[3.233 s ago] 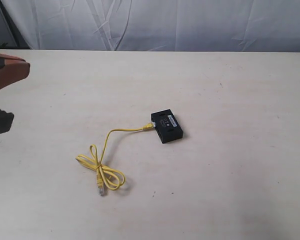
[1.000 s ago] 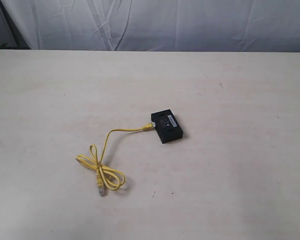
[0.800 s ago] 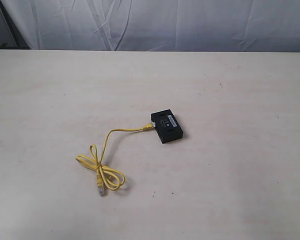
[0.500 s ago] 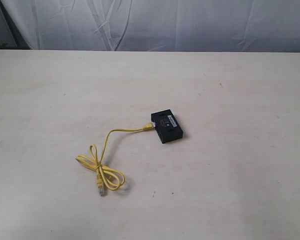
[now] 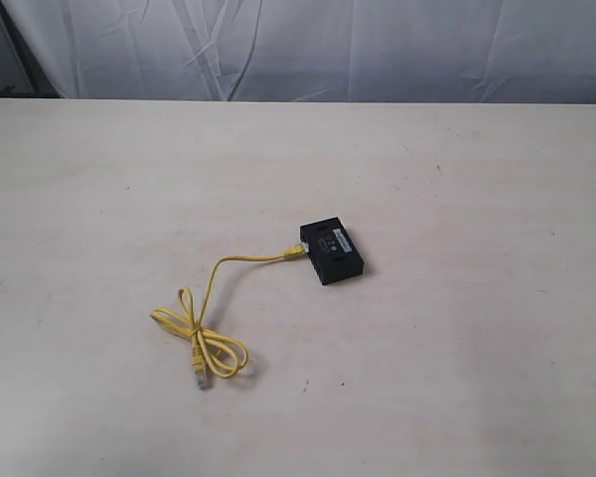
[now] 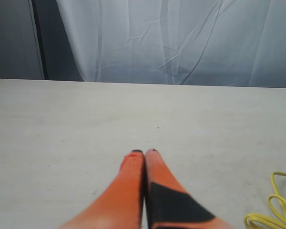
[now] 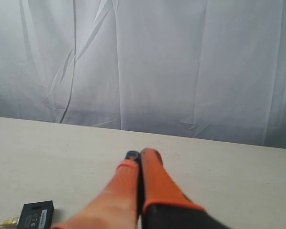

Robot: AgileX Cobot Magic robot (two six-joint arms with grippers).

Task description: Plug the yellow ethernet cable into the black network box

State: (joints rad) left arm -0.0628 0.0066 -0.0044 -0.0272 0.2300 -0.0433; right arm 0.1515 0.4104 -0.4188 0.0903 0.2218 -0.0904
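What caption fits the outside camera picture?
Bright-yellow ethernet cable, one plug at small black plastic network box, on pale table.

Pale, matt desk (image 5: 477, 348), faintly scuffed, dotted with a few small dark specks. Near the middle, slightly right: flat black box (image 5: 333, 252), white label up, set askew to the desk's edges. Meeting its left side: one plug of a yellow cable (image 5: 196, 326). Runs left from the box, bends toward the near side, gathers into a loose bow-like tangle left of centre, nearer than the box. Free plug at the tangle's near end, flat on the desk, well apart from the box.
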